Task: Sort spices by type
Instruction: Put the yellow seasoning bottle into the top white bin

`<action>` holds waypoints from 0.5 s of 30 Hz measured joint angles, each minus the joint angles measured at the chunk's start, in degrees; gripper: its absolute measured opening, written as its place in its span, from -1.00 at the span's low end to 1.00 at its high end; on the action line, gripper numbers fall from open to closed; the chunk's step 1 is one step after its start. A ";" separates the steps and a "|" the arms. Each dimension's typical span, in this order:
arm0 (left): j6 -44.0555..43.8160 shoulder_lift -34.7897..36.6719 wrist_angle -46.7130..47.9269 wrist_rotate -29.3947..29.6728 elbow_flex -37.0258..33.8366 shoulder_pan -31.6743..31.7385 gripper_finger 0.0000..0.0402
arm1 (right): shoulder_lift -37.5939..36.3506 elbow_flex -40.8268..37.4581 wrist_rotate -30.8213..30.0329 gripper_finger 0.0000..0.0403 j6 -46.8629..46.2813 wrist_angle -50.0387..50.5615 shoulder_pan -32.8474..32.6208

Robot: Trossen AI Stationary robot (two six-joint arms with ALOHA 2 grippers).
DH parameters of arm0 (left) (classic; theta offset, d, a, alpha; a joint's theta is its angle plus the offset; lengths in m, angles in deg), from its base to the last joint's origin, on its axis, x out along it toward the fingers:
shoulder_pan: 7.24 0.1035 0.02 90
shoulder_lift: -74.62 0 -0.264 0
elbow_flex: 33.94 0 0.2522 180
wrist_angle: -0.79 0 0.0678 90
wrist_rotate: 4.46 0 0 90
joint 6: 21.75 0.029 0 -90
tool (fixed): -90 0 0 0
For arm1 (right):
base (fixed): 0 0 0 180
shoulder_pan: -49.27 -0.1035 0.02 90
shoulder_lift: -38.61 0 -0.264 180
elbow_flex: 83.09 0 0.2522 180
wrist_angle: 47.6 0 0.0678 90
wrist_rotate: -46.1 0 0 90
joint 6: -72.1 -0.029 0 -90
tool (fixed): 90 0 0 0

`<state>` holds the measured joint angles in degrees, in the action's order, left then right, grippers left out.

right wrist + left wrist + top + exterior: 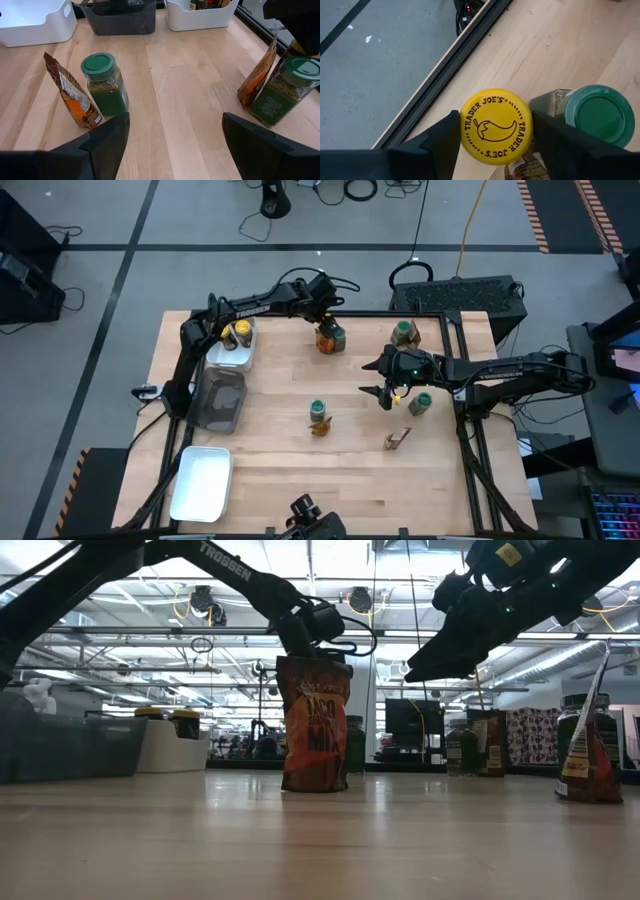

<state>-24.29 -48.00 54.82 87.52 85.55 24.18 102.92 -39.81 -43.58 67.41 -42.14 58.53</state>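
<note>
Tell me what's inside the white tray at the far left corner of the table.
Yellow-lidded jars stand in the far white tray; the left arm hides part of it, so the exact count is unclear.

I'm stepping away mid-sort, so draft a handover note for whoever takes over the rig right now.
Left gripper: around a yellow-lid jar at the table's far edge, grip unconfirmed.
Right gripper: open, empty, hovering mid-table.
Done: yellow-lid jars sit in the far white tray.
Left: four green-lid jars and four orange-brown packets loose on the table; dark grey tray and near white tray hold nothing visible.
</note>
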 joint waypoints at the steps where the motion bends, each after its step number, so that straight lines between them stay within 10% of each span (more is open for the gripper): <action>1: 0.00 0.02 0.06 0.00 0.00 -0.02 0.12 | 0.00 0.00 0.00 0.49 0.00 0.00 0.02; 15: 0.39 0.02 0.68 -0.35 0.02 -0.02 0.13 | 0.00 0.00 0.02 0.49 0.00 0.00 0.02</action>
<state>-23.90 -47.98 55.50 87.17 85.58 24.16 102.92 -39.81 -43.56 67.41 -42.14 58.54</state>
